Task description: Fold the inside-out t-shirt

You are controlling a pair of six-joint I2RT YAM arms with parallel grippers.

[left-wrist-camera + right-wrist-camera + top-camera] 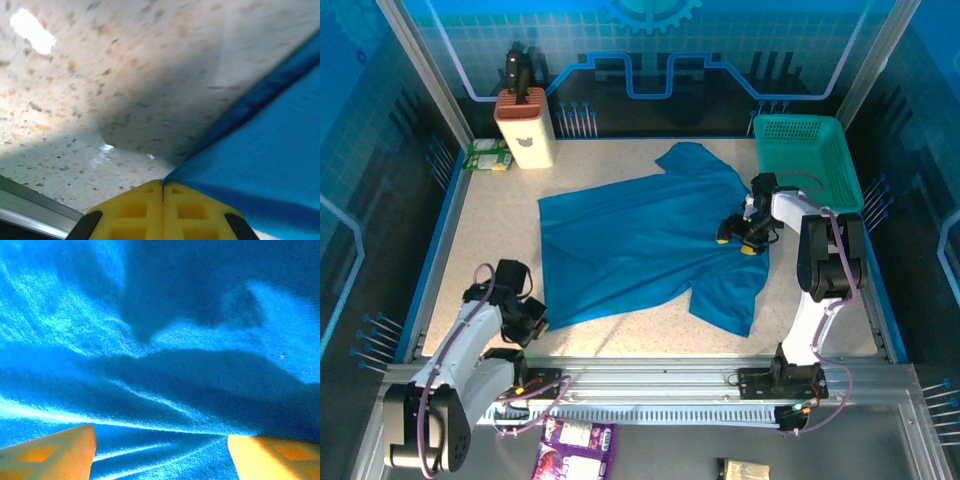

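**Q:** Where does the inside-out t-shirt lie relative to each claw?

**A:** It is spread flat across the middle of the surface. Its long axis appears to run side to side, with the straight hem edge toward the left arm and the sleeved end toward the right arm. The left claw sits at the near-left hem corner. In the left wrist view its pads are pressed fully together, and the cloth corner ends right at their tips, apparently pinched.

**Q:** And the right claw?

**A:** The right claw hangs over the sleeved end with its fingers wide apart, gripping nothing. Rumpled cloth lies between and beyond them.

**Q:** Which relation governs the next move?

**A:** Probably that the claws sit at opposite ends of the long axis. The rest of the shirt lies to the right of the held corner and farther from the arms' bases.
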